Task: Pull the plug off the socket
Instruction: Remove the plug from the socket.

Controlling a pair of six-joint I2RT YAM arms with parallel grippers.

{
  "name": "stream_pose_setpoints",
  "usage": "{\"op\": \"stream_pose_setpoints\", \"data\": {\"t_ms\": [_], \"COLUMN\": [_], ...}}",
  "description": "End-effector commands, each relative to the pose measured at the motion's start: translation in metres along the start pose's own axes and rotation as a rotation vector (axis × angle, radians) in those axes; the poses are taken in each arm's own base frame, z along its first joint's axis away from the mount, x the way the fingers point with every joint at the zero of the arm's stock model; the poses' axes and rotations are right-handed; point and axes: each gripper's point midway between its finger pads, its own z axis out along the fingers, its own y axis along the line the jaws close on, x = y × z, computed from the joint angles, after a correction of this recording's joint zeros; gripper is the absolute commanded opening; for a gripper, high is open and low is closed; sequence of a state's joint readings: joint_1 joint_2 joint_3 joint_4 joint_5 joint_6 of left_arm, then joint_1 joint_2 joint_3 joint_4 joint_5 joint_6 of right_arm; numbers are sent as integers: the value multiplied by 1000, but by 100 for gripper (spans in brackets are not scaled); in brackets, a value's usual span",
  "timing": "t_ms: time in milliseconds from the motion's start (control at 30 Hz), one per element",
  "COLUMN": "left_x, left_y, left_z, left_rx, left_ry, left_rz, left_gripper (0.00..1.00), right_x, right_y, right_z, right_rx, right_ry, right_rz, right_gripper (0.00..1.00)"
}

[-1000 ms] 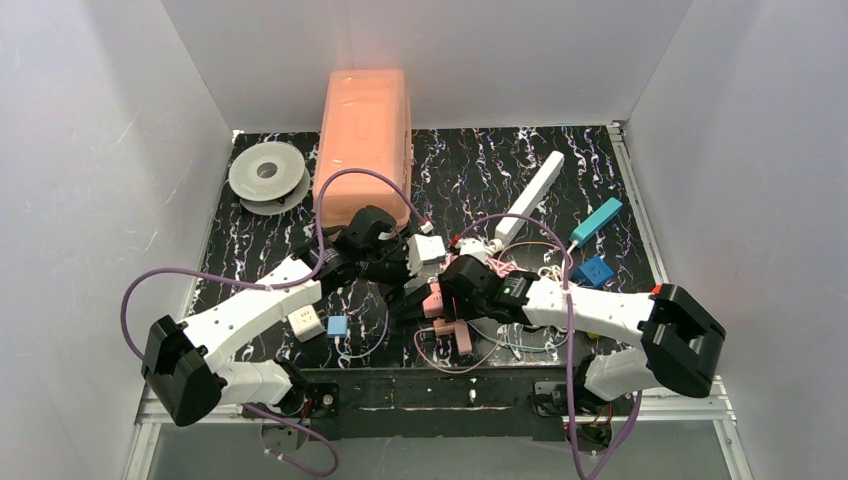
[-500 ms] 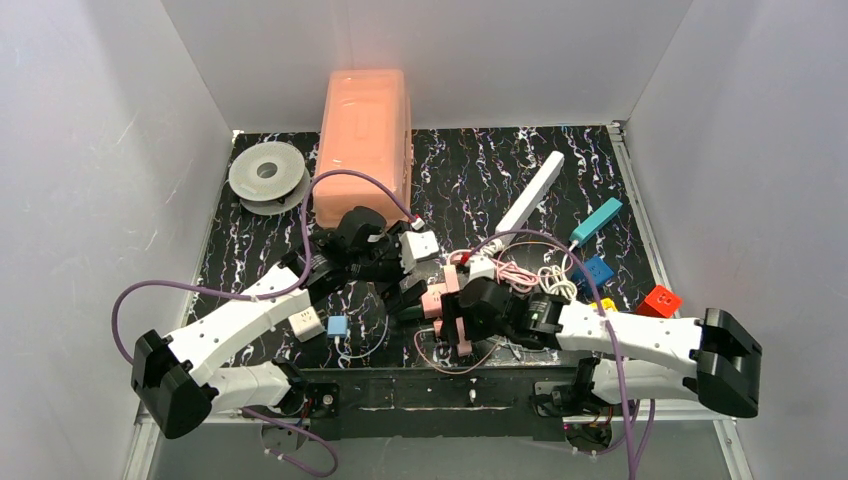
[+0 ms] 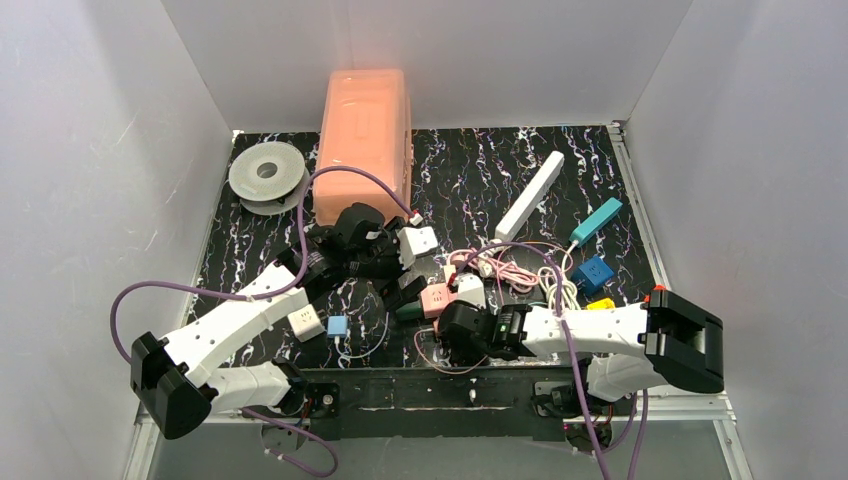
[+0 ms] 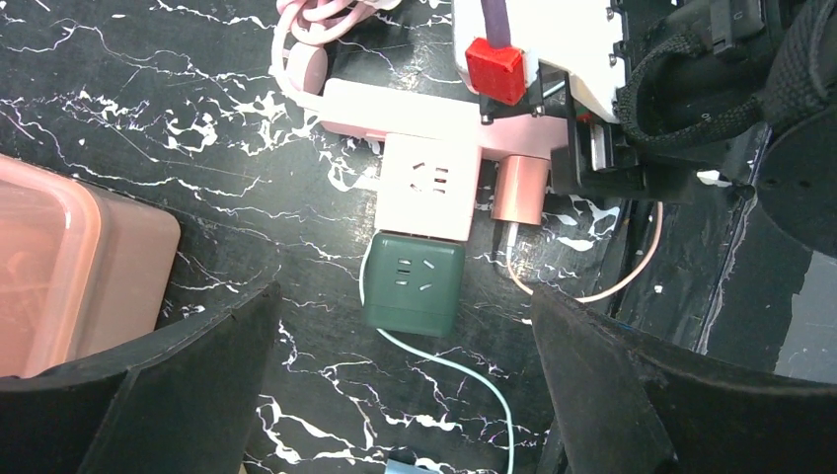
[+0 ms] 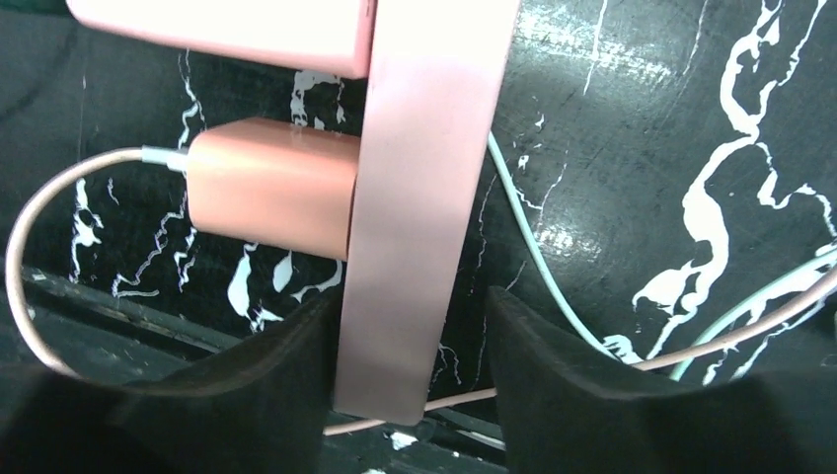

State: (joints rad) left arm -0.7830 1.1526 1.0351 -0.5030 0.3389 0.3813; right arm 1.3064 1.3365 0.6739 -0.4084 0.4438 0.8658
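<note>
A pink power strip (image 5: 424, 188) runs down the right wrist view, with a pink plug (image 5: 271, 188) and its cable stuck in its left side. My right gripper (image 5: 419, 380) is open and straddles the strip's near end; the left finger touches it and the right finger stands a little apart. In the left wrist view the strip (image 4: 395, 109), a pink cube socket (image 4: 429, 188), a green cube socket (image 4: 413, 281) and the plug (image 4: 520, 188) lie ahead. My left gripper (image 4: 405, 395) is wide open and empty above the mat. The top view shows both grippers (image 3: 400, 285) (image 3: 462, 325).
A salmon box (image 3: 365, 130) and a grey spool (image 3: 266, 175) stand at the back left. A white strip (image 3: 532, 195), a teal strip (image 3: 597, 220), a blue cube (image 3: 596, 272) and tangled cables (image 3: 520, 275) lie on the right. A white cube socket (image 3: 305, 322) sits near the left arm.
My right arm has drawn back toward the near edge, and its gripper now sits at the pink strip's near end. The left arm has barely moved.
</note>
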Motion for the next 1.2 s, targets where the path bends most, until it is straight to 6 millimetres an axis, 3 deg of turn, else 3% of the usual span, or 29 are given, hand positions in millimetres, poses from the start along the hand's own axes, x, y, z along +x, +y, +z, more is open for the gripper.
{"op": "stream_pose_setpoints", "data": {"t_ms": [0, 133, 367, 500, 667, 867, 1000, 1167], "left_x": [-10, -6, -5, -10, -16, 12, 30, 26], "left_y": [-1, -5, -11, -15, -8, -25, -20, -19], "left_z": [-10, -3, 22, 33, 47, 61, 72, 86], "left_rx": [-16, 9, 82, 97, 82, 174, 140, 155], "left_ry": [-30, -30, -19, -32, -7, 85, 119, 103], "left_rz": [-9, -39, -111, -92, -96, -140, -147, -166], "left_gripper": [98, 98, 98, 98, 98, 98, 98, 98], "right_x": [-14, -29, -66, -76, -82, -81, -81, -82], "right_y": [9, 9, 2, 2, 2, -2, 0, 3], "right_z": [5, -6, -50, -62, -61, -56, -56, -57], "right_rx": [7, 2, -82, -89, -61, -32, -39, -44], "right_ry": [-73, -141, -305, -332, -351, -353, -360, -358], "right_rz": [37, 49, 56, 65, 46, 34, 27, 5], "right_gripper": [50, 1, 1, 1, 1, 1, 1, 1]}}
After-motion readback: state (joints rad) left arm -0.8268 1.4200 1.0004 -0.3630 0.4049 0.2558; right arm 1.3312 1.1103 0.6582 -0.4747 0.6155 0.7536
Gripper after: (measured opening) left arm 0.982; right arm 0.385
